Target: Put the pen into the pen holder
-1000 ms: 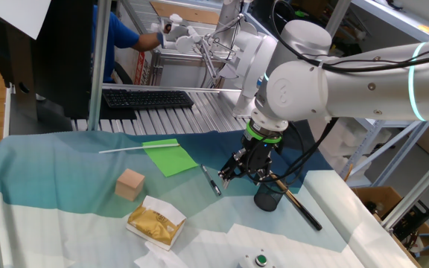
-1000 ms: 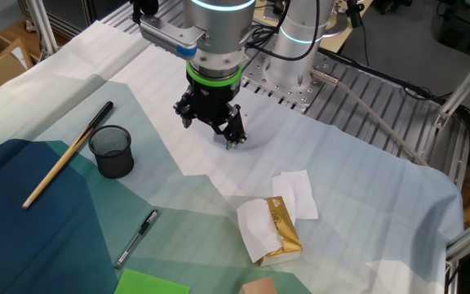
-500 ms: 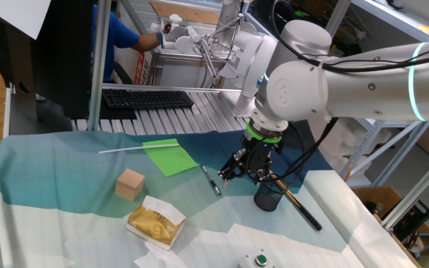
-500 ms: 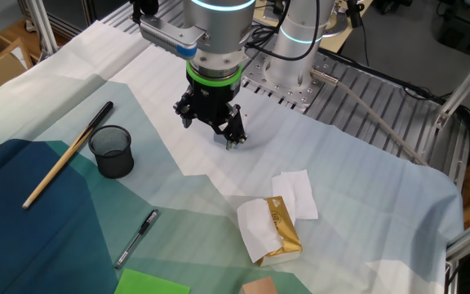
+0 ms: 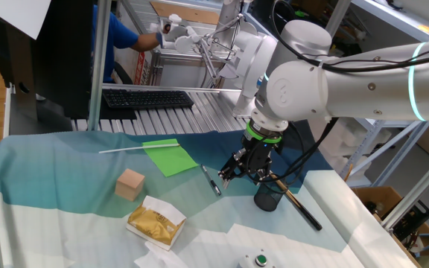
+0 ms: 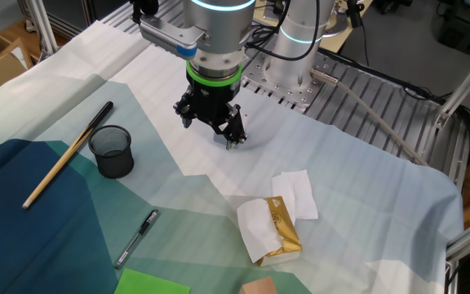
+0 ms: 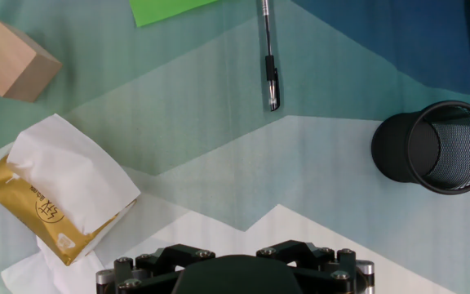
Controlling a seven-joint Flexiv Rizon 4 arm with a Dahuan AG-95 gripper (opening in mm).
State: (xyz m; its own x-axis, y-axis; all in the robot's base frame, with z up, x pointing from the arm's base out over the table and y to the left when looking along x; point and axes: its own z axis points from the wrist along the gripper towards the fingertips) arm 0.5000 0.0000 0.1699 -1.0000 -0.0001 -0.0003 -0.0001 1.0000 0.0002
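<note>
**A:** Nothing has moved over the last second. The gripper point(image 6: 219, 131) hangs above the cloth exactly as before, so the task hasn't got under way.

**B:** Open or closed?

**A:** Open; the fingers are spread wide, and the hand view catches them on either side of the dark body of the hand. It carries nothing, though.

**B:** And the pen?

**A:** The pen point(image 7: 271, 67) lies flat on the cloth, slim and glossy black with silvery glints, just beside the green sheet point(image 6: 155, 284). The pen holder point(image 7: 441, 148) stands upright, well apart from it: a black mesh cylinder, empty, with the long brown stick point(image 6: 65, 158) alongside.

**B:** So, all still to do.

**A:** My reading, yes.
</note>
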